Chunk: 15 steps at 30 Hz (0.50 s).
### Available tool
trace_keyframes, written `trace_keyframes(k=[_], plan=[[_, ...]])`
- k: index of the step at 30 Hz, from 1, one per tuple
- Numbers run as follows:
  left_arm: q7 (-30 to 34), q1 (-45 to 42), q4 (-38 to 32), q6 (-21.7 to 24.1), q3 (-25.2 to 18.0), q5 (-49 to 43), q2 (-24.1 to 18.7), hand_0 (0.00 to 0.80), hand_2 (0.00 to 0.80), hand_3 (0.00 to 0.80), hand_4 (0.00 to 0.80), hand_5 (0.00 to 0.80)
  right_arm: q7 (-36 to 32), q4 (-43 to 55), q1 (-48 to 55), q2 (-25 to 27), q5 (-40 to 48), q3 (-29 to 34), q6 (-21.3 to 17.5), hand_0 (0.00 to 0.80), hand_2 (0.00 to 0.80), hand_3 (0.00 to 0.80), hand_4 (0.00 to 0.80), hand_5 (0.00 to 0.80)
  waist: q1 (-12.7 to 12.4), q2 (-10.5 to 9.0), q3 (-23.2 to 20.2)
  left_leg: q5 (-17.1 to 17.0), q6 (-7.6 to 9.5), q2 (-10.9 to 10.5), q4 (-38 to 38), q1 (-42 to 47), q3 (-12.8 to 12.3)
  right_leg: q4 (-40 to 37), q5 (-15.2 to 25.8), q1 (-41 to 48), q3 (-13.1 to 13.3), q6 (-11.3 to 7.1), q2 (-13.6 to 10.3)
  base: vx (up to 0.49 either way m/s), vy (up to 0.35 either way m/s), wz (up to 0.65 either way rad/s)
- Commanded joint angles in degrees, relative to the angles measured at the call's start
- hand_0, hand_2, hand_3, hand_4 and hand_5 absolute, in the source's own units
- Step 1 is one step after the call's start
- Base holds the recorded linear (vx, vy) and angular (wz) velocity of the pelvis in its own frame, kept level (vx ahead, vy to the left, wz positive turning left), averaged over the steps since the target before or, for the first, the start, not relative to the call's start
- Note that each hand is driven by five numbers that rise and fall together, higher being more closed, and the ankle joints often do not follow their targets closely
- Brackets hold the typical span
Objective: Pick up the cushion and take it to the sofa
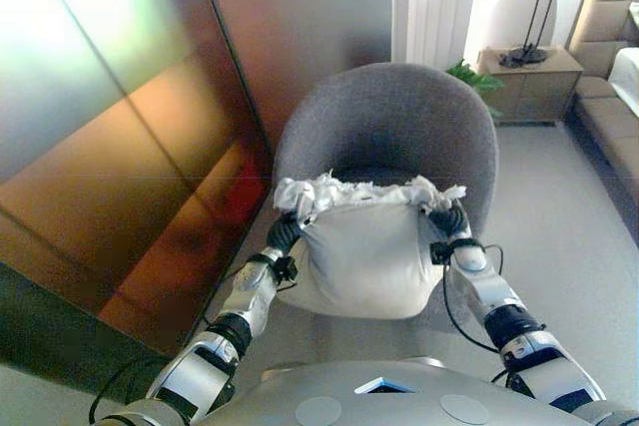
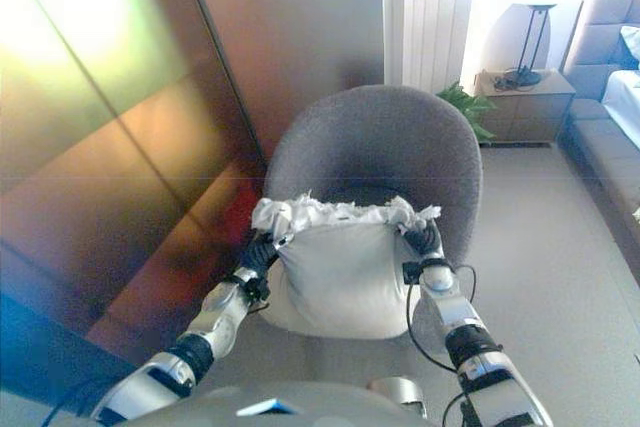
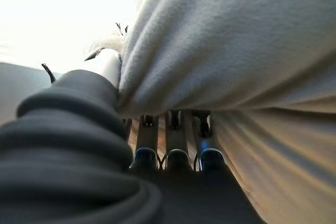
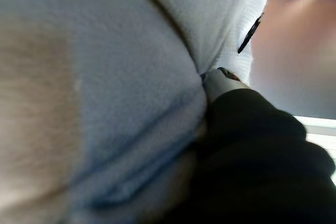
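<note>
Grey armchair behind cushion, fingers hidden.

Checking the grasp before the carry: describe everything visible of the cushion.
The cushion is pale grey-white, soft and fleecy, with a shaggy white fringe along its top edge. It hangs upright in front of the grey armchair, held by the left hand and the right hand, which grip its top corners.

Silver-grey arms, dark ribbed wrist covers, silver fingers
</note>
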State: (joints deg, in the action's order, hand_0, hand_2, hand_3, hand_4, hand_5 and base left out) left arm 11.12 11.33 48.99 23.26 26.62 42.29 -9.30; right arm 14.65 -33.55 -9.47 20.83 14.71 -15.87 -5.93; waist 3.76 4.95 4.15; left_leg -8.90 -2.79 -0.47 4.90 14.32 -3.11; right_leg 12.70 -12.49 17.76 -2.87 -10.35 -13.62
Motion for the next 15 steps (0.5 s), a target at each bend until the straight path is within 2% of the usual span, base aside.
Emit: trace_keyframes(k=[1, 7, 12, 15], plan=[[-0.8, 9.5, -4.4, 8.2, -2.5, 3.4, -0.5, 0.8, 0.8, 0.8, 0.8, 0.8, 0.0, 3.8, -8.3, -0.5, 0.2, 3.8, -7.0, 0.8, 0.8, 0.8, 0.8, 0.8, -1.3, -3.23, -1.6, 14.0, 0.31, -2.7, -11.5, -2.4, 0.4, -6.9, 12.8, -7.6, -4.6, 1.8, 1.3, 0.047, -0.049, -0.01], [-2.9, 9.4, -5.6, 7.2, -1.3, 1.5, 0.1, 0.8, 0.8, 0.8, 0.8, 0.8, 2.1, 3.4, -9.1, -0.8, -0.6, 2.4, -6.6, 0.8, 0.8, 0.8, 0.8, 0.8, -2.2, -3.27, -1.6, 14.2, 0.0, -2.6, -12.1, -1.7, 1.1, -6.6, 12.5, -6.2, -5.5, 2.36, 1.5, 0.046, -0.021, 0.0], [-4.5, 9.3, -5.2, 5.4, -1.3, 1.9, 0.4, 0.8, 0.8, 0.8, 0.8, 0.8, 3.5, 1.4, -10.6, -0.1, -1.7, 1.9, -3.2, 0.8, 0.8, 0.8, 0.8, 0.8, -2.4, -3.03, -1.7, 14.0, -0.05, -2.8, -11.8, -1.1, 1.9, -6.6, 12.5, -5.7, -5.6, 2.76, 1.7, 0.059, 0.028, 0.01], [-4.9, 9.7, -4.7, 4.5, -1.8, 3.1, 0.3, 0.8, 0.8, 0.8, 0.8, 0.8, 4.0, 0.0, -11.7, 0.4, -2.2, 1.9, -2.5, 0.8, 0.8, 0.8, 0.8, 0.8, -2.4, -3.05, -1.6, 13.9, 0.05, -2.7, -11.5, -0.8, 1.9, -6.7, 12.6, -5.7, -5.5, 2.76, 1.7, 0.013, 0.009, 0.01]])
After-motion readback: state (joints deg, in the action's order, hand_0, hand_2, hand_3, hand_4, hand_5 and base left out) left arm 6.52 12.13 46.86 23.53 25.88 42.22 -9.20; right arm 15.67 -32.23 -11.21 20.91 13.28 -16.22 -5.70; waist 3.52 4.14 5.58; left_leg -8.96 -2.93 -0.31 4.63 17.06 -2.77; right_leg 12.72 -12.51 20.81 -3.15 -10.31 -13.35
